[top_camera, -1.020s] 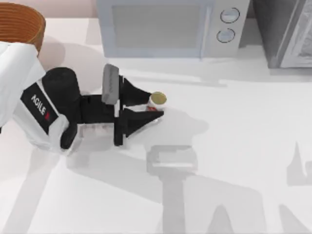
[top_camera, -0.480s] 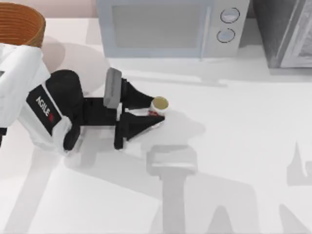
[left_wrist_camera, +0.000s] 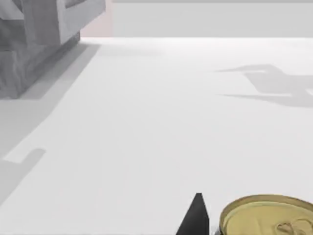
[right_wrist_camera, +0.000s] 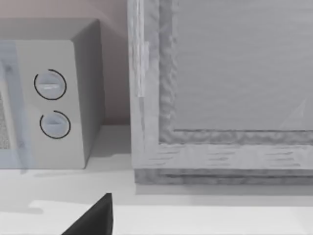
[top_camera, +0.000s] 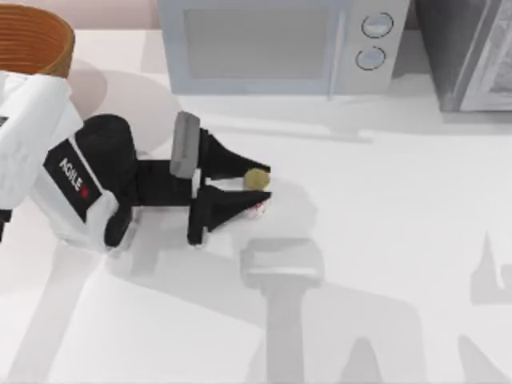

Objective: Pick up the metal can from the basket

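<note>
My left pincer (top_camera: 254, 186) grasps the upright metal can (top_camera: 256, 179) between its fingertips, over the worktop (top_camera: 384, 240), well clear of the basket (top_camera: 32, 40) behind it.

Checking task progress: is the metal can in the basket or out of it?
Out. The metal can sits between the left gripper fingers over the white table, well apart from the basket at the top-left corner.

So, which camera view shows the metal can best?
The top view: the metal can sits whole between the left gripper fingers, on the table, far from the basket. The left wrist view shows just part of its gold top. The right wrist view faces the grey framed box.
</note>
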`<state>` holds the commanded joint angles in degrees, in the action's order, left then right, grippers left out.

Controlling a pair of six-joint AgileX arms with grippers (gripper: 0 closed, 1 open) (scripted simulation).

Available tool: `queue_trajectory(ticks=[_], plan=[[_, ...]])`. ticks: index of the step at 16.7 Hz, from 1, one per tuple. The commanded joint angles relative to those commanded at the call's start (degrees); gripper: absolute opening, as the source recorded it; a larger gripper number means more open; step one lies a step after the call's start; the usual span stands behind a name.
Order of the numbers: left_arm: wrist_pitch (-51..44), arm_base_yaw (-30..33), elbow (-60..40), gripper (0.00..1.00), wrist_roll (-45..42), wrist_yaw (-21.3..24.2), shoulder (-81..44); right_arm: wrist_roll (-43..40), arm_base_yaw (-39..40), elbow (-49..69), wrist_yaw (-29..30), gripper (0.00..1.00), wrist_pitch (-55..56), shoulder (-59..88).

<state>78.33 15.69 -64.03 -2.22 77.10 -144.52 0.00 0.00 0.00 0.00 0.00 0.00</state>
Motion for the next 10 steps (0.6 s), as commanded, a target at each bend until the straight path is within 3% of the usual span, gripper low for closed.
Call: queue_trajectory(ticks=[5, 10], plan=[[0.0, 0.0, 0.0, 0.98, 0.0, 0.0, 0.0, 0.0, 0.0, 0.0, 0.0, 1.0, 0.0, 0.0], [0.0, 0.0, 0.0, 1.0, 0.0, 0.0, 0.0, 0.0, 0.0, 0.0, 0.0, 1.0, 0.0, 0.0]])
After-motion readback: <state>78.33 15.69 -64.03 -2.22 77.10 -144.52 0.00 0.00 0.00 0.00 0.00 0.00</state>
